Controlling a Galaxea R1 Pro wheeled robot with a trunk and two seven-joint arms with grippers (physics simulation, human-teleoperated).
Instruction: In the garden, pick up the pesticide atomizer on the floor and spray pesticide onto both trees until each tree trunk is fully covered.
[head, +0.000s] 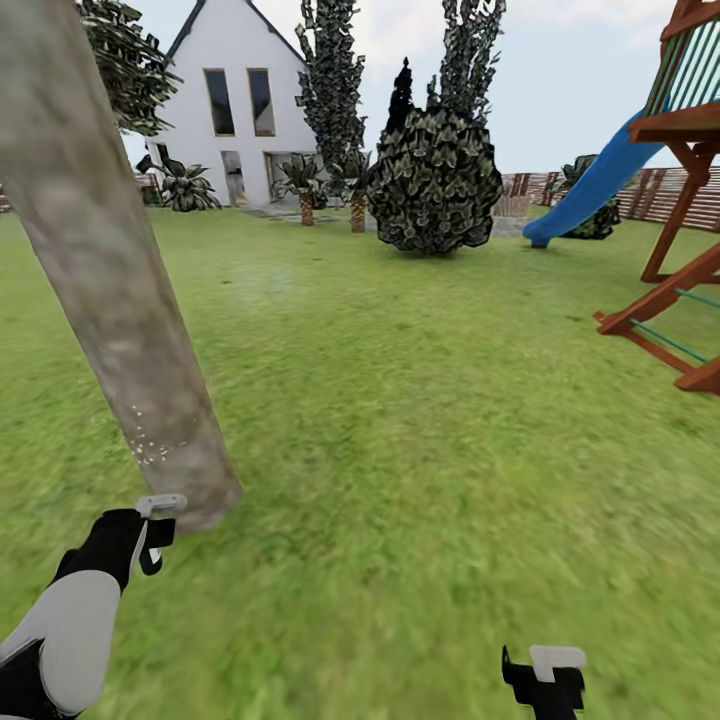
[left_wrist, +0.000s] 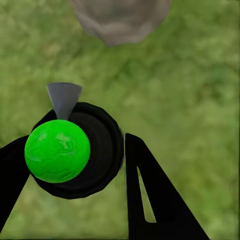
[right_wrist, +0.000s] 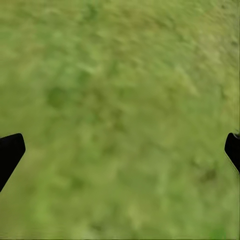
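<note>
The tree trunk (head: 110, 280), mottled grey-beige, leans across the left of the head view. Its base (left_wrist: 120, 20) meets the grass just ahead of my left gripper (head: 150, 535). Small white specks dot the bark low down. The left gripper (left_wrist: 75, 150) is shut on the pesticide atomizer (left_wrist: 75, 150), a round black body with a bright green ball and a grey cone nozzle pointing toward the trunk. My right gripper (head: 545, 680) hangs low at the right over bare lawn. In the right wrist view its fingertips (right_wrist: 10, 152) stand wide apart, so it is open with nothing in it.
Green lawn (head: 420, 420) stretches ahead. A round dark bush (head: 435, 180) and tall dark-leaved trees (head: 330, 90) stand in front of the white house (head: 235, 90). A wooden play frame (head: 680, 280) with a blue slide (head: 590, 185) is at the right.
</note>
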